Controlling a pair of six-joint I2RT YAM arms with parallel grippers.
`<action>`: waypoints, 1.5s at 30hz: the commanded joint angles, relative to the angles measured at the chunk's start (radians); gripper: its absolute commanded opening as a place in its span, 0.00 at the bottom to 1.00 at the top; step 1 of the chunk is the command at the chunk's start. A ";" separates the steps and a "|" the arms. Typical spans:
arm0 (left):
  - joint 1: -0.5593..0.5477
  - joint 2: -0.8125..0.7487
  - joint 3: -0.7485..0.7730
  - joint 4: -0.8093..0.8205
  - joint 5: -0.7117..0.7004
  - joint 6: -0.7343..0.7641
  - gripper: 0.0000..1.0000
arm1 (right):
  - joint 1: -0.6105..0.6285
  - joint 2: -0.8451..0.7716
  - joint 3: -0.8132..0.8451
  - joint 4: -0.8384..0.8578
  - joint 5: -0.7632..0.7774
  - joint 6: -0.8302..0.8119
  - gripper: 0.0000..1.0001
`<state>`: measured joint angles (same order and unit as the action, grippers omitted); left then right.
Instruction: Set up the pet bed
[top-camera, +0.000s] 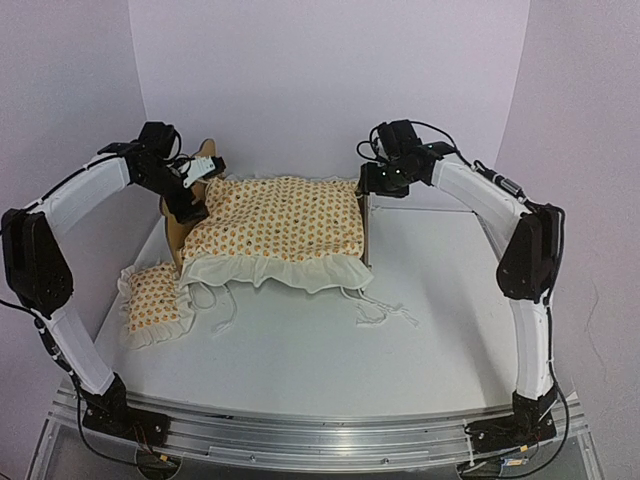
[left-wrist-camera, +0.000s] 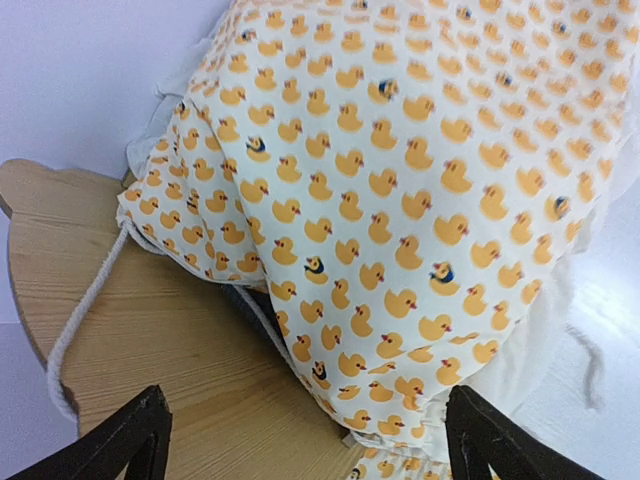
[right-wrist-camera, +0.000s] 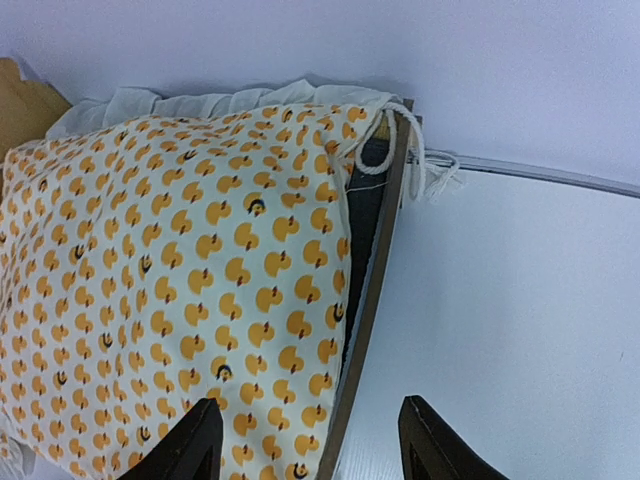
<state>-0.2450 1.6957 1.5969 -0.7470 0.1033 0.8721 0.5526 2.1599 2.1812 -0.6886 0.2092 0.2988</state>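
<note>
pale lilac walls (top-camera: 320, 70) close in a white table (top-camera: 430, 340) on three sides. toward the far side of it, a little left of centre, stands the pet bed (top-camera: 270, 225), one long side facing near. its headboard (top-camera: 176, 228), light wood with a scalloped top, is at the left end, and a thin wooden footboard (right-wrist-camera: 372, 270) is at the right end. cream bedding (top-camera: 285, 212) printed with orange ducks covers the top of the frame, and its plain ruffle hangs over the near side. thin white cords (top-camera: 385, 312) trail loose on the table near the bed's near right corner. the pillow (top-camera: 153, 298), in the same duck print with a ruffled edge, lies flat on the table to the near left of the bed, just beside the headboard end and not on the bed.

the left gripper (top-camera: 198, 186) hangs over the headboard end. in the left wrist view its two black fingers (left-wrist-camera: 125, 440) stand wide apart, with the headboard's wood and a bulge of bedding beyond them and nothing pinched between them. the right gripper (top-camera: 374, 180) is at the far right corner of the bed, above the footboard. in its wrist view the jaws are parted, the footboard's edge runs into the gap between them, and neither finger visibly touches it.
</note>
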 joint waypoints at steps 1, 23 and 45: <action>0.003 -0.015 0.217 -0.130 0.125 -0.156 0.97 | -0.026 0.168 0.126 -0.008 0.045 0.071 0.60; 0.063 0.283 0.567 -0.060 -0.286 -0.308 0.99 | 0.001 -0.010 -0.303 0.001 0.152 0.222 0.00; 0.047 0.425 0.634 -0.349 -0.128 -0.286 0.33 | 0.107 -0.339 -0.240 -0.454 -0.034 0.035 0.77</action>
<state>-0.2009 2.0729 2.1863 -1.0558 -0.0542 0.5728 0.7404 1.8204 1.7930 -1.0554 0.2316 0.5319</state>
